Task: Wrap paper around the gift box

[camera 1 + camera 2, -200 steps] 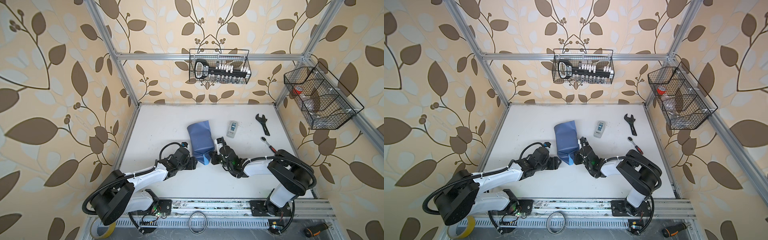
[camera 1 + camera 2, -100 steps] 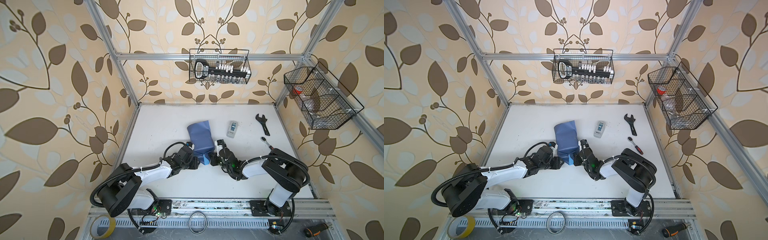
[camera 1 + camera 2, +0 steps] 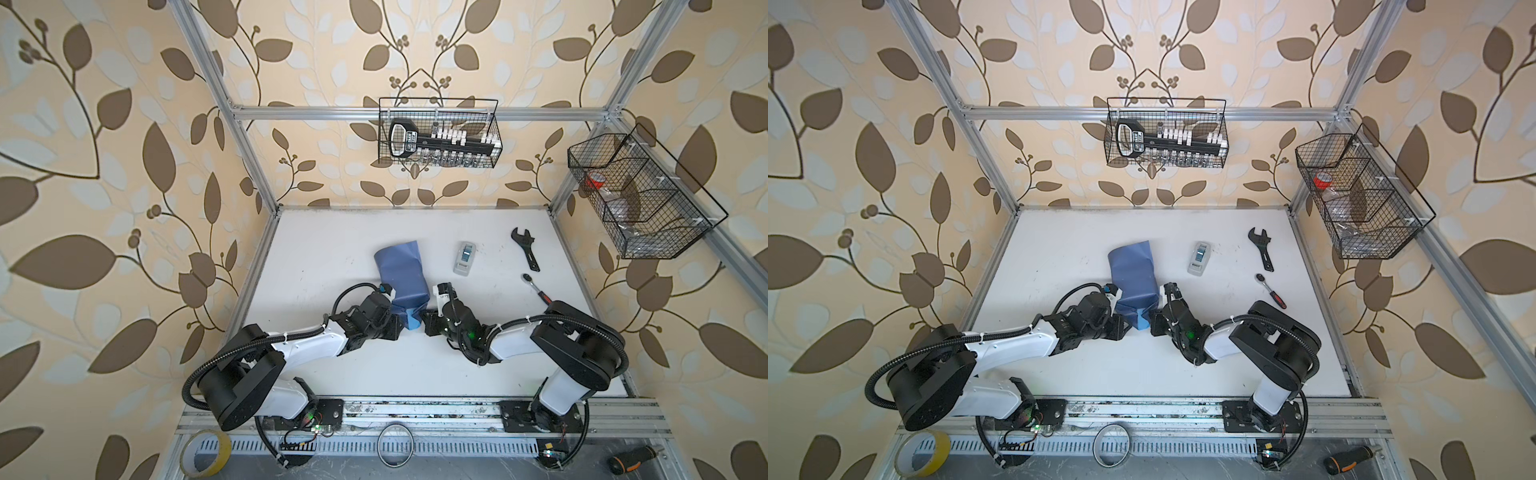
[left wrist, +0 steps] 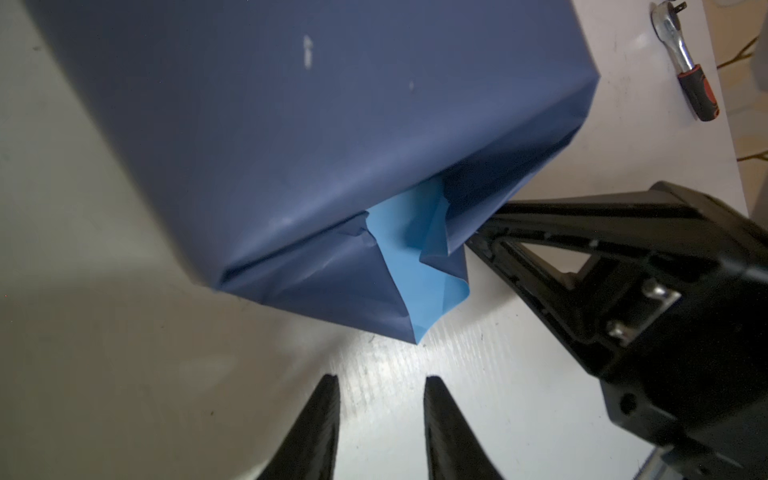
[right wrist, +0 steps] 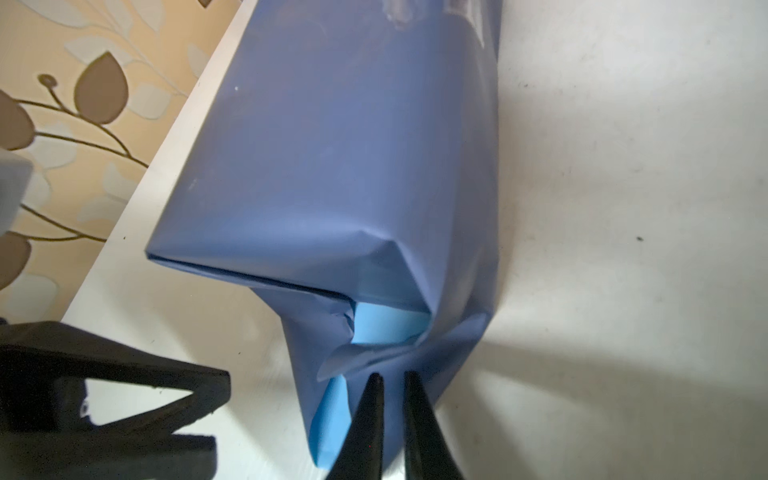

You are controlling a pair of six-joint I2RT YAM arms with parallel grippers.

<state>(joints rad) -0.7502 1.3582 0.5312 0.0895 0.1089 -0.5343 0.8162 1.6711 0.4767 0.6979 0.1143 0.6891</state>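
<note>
The paper [image 3: 401, 274] [image 3: 1133, 270], slate-blue side out, is folded into a long bundle in the middle of the white table [image 3: 332, 249]. The gift box is hidden inside it. At the bundle's near end a light-blue tail [image 4: 419, 291] [image 5: 332, 415] sticks out. My left gripper [image 4: 378, 378] [image 3: 402, 326] is open just short of that tail, with only bare table between its fingers. My right gripper [image 5: 392, 374] [image 3: 426, 322] is closed to a thin slit. Its tips lie on the crumpled end fold, and I cannot tell whether any paper is pinched.
A grey-white tape dispenser [image 3: 464, 257], a black wrench [image 3: 525, 249] and a ratchet [image 3: 538, 289] lie to the right of the bundle. Wire baskets hang on the back wall [image 3: 438, 137] and the right wall [image 3: 640, 195]. A roll of tape [image 3: 205, 453] sits by the front rail.
My left gripper has moved right, up to the near end of the paper, and its jaws have narrowed. My right gripper has stayed at the end fold.
</note>
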